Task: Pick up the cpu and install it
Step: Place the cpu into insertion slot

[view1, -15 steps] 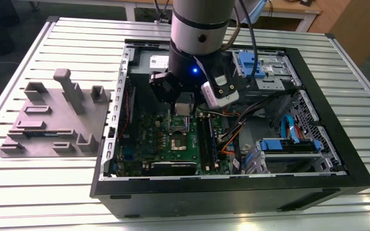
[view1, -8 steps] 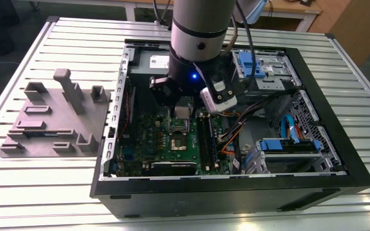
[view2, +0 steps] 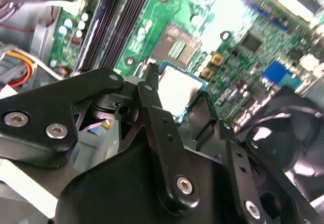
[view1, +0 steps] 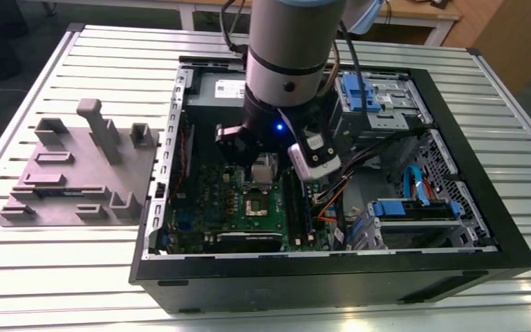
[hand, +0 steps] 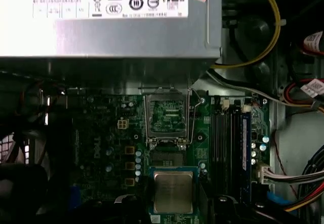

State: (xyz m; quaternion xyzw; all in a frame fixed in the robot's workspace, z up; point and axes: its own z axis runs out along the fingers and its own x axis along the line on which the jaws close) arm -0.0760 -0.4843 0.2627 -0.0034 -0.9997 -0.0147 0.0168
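My end effector (view2: 178,89) is clamped on the cpu (view2: 174,86). One finger (view2: 152,90) presses each opposite edge, and the shiny top faces up between them in both wrist views. The chip (hand: 173,191) hangs clear of the green motherboard (hand: 101,143), close to the dark socket (hand: 163,158) but not yet over it. The socket's metal frame (hand: 166,115) looks swung open toward the power supply (hand: 111,37).

In the exterior view my end effector (view1: 263,169) sits low inside the open computer case (view1: 339,273), which rests on the slatted worktop (view1: 63,277) beside the grey tray (view1: 72,173).

To do this step well, I judge the chip must stay level and square to the socket's sides, with its marked corner matched. It must come straight down, never sliding across the contacts. The grip should be only firm enough to hold the edges. The memory slots (hand: 225,133) and loose cables (hand: 298,178) lie near, so my fingers need room.
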